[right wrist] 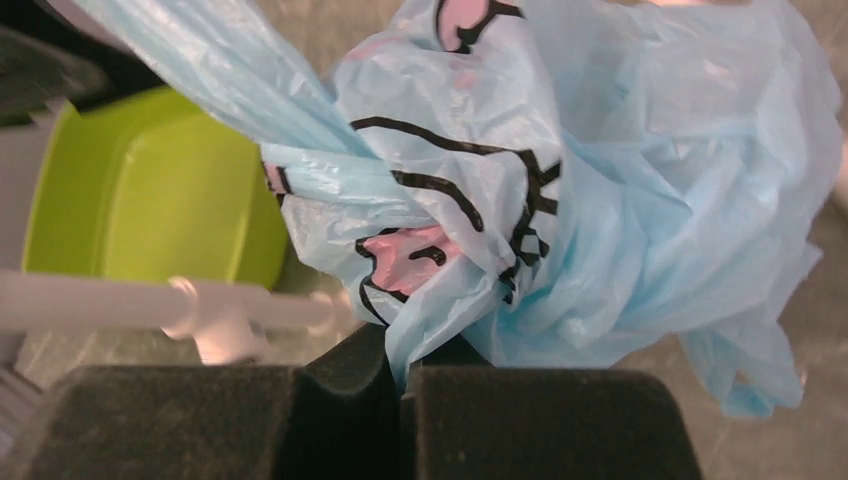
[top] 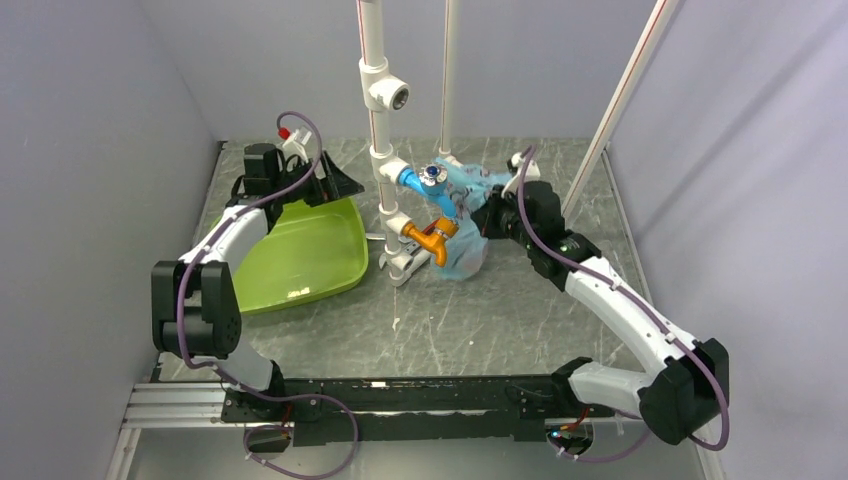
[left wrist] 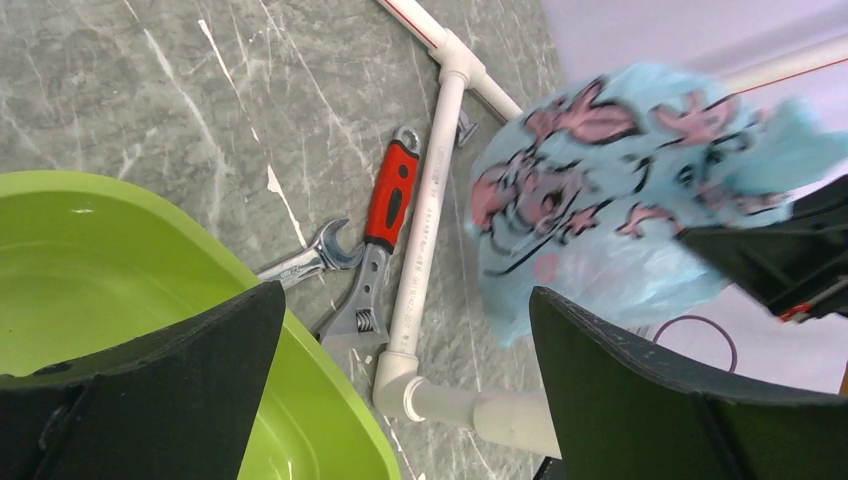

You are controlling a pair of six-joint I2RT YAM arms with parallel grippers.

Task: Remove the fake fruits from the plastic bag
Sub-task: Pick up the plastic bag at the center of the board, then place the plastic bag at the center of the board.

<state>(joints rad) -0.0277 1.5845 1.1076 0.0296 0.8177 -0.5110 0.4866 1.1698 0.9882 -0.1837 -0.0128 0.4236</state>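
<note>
1. The left tool (top: 322, 178) hangs at the far left over the back rim of the lime-green tub (top: 300, 255). Its jaws stand wide apart and hold nothing.
2. On the desk (top: 450, 320), just to the right of the tub, lie a silver spanner (left wrist: 310, 262) and a red-handled wrench (left wrist: 385, 215). Both lie close against a bar of the white pipe frame (top: 380, 160).
3. This frame stands upright between the left tool and the bag. It carries a blue fitting (top: 415, 180) and an orange valve (top: 432, 238). I judge that it is the main obstacle, because a straight reach from the left would hit the pipes or the valve.
4. The plastic bag (top: 465, 255) is just to the right of the frame, very near the orange valve; I cannot tell whether it touches it. The film is thin, soft and crinkled, so it is probably light and slippery, and it will fold instead of keeping its shape. The fake fruits are not visible in any view, so I suppose they are inside the bag. The best place to take hold is a gathered fold of the film, away from the lump of fruit. The mouth must then be opened or turned down. Once the fruits come out, they may roll towards the tools.
5. The right tool (right wrist: 400, 375) is clenched on a bunched fold of the bag, and the film comes out between its closed pads. I cannot tell whether the bottom of the bag rests on the desk.
</note>
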